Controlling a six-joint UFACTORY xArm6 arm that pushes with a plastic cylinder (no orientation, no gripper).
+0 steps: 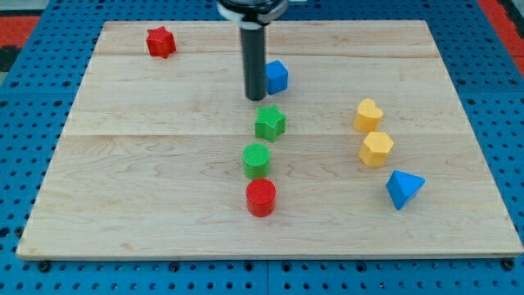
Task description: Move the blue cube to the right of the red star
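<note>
The blue cube [277,76] sits on the wooden board near the view's top centre. The red star [160,42] lies at the view's top left, far to the left of the cube. My tip [255,98] is at the end of the dark rod, just left of and slightly below the blue cube, touching or nearly touching its left side. The rod hides part of the cube's left edge.
A green star [269,122], a green cylinder [256,159] and a red cylinder [261,197] stand in a column below my tip. A yellow heart [368,115], a yellow hexagon [376,149] and a blue triangle [404,188] lie at the view's right.
</note>
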